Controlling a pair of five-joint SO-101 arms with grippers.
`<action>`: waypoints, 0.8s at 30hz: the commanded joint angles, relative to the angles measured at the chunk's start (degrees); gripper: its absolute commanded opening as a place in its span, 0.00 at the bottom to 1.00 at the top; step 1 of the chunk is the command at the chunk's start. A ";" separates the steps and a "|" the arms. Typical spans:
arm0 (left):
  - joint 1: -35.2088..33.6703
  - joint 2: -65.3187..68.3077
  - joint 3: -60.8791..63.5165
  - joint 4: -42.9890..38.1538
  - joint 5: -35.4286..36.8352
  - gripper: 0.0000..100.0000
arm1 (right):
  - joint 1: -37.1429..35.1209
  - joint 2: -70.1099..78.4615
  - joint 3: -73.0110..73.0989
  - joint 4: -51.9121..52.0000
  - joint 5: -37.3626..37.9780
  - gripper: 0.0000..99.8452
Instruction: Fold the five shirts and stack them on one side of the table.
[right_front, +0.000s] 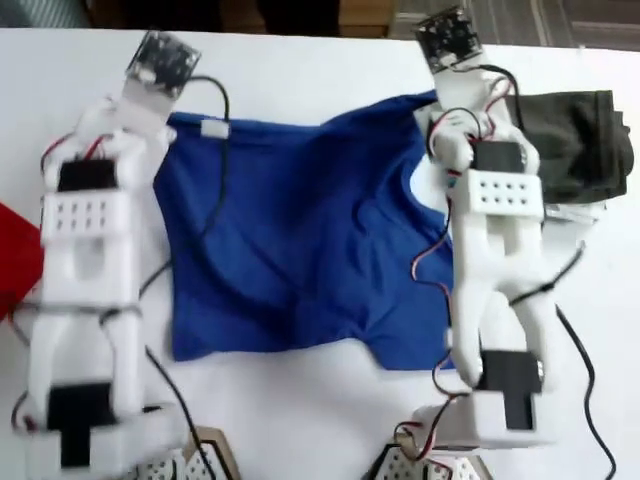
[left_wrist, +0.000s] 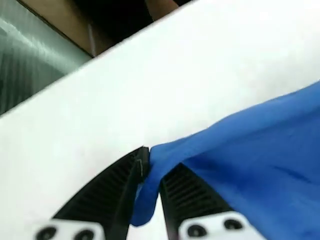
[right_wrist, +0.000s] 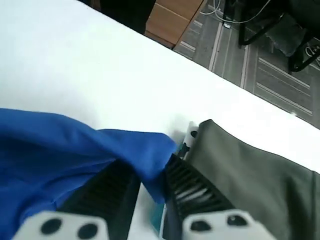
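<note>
While blue shirt (right_front: 290, 240) lies spread flat | left gripper (left_wrist: 150, 169) pinches one far corner | right gripper (right_wrist: 150, 174) pinches the other

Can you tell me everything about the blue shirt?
The blue shirt looks like soft cloth, a bit wrinkled. It lies spread out in the middle of the white table, not yet folded. Its two far corners are pinched, one by the left gripper and one by the right gripper. The right gripper's corner is near a folded dark shirt.
</note>
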 joint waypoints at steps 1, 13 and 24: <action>0.09 6.95 -11.38 3.69 0.35 0.03 | -1.45 4.35 -7.91 -1.45 -0.18 0.02; 1.05 17.67 -23.52 14.24 0.35 0.03 | -1.36 21.05 -26.02 -1.10 0.35 0.02; 1.93 29.80 -23.87 11.78 0.35 0.03 | -1.89 32.75 -26.02 -1.10 0.35 0.02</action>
